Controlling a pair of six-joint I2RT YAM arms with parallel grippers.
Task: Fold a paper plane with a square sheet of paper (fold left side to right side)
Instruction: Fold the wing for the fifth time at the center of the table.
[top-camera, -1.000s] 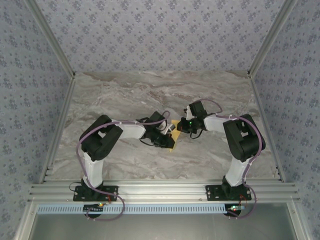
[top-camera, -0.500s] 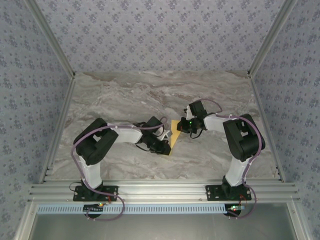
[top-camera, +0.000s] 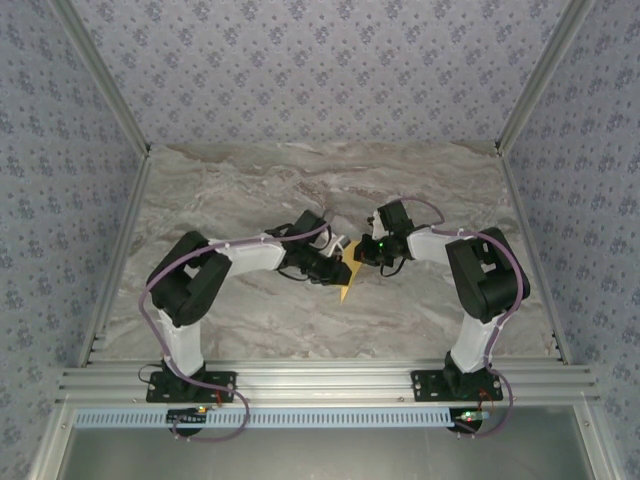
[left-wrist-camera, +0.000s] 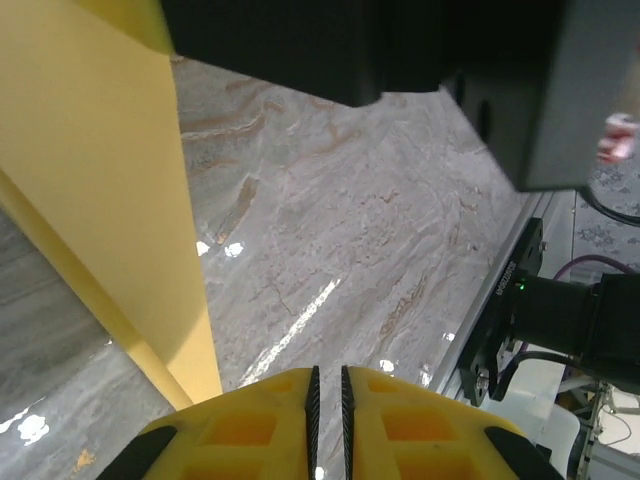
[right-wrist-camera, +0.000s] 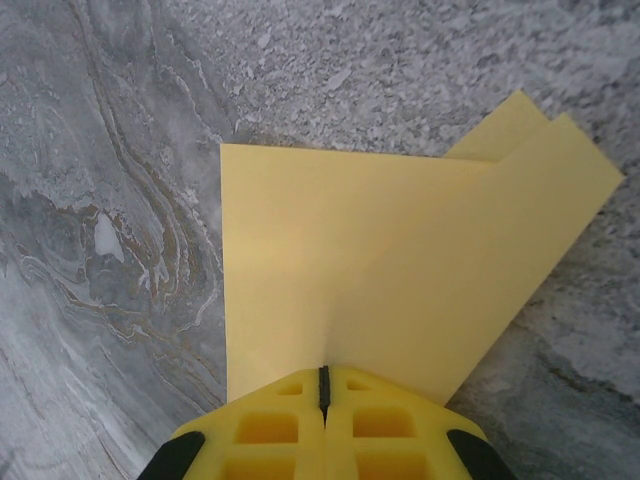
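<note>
The sheet of paper (top-camera: 348, 284) is a folded yellow piece on the marble table, between my two grippers. In the right wrist view the paper (right-wrist-camera: 380, 260) spreads out as a layered wedge with a second layer peeking out at its far right corner. My right gripper (right-wrist-camera: 323, 375) is shut, and its closed tips lie over the paper's near edge. Seen from above, the right gripper (top-camera: 364, 252) sits at the paper's far right. My left gripper (left-wrist-camera: 326, 378) has its jaws a narrow slit apart with bare table between them. The paper (left-wrist-camera: 100, 180) rises beside it on the left, partly lifted.
The marble table (top-camera: 250, 190) is walled by patterned panels on three sides. An aluminium rail (top-camera: 320, 382) runs along the near edge with both arm bases on it. The right arm's black body (left-wrist-camera: 400, 50) is close beside the left gripper.
My left gripper has risen a little beside the paper, and its jaws have parted slightly. The right gripper has stayed put.
</note>
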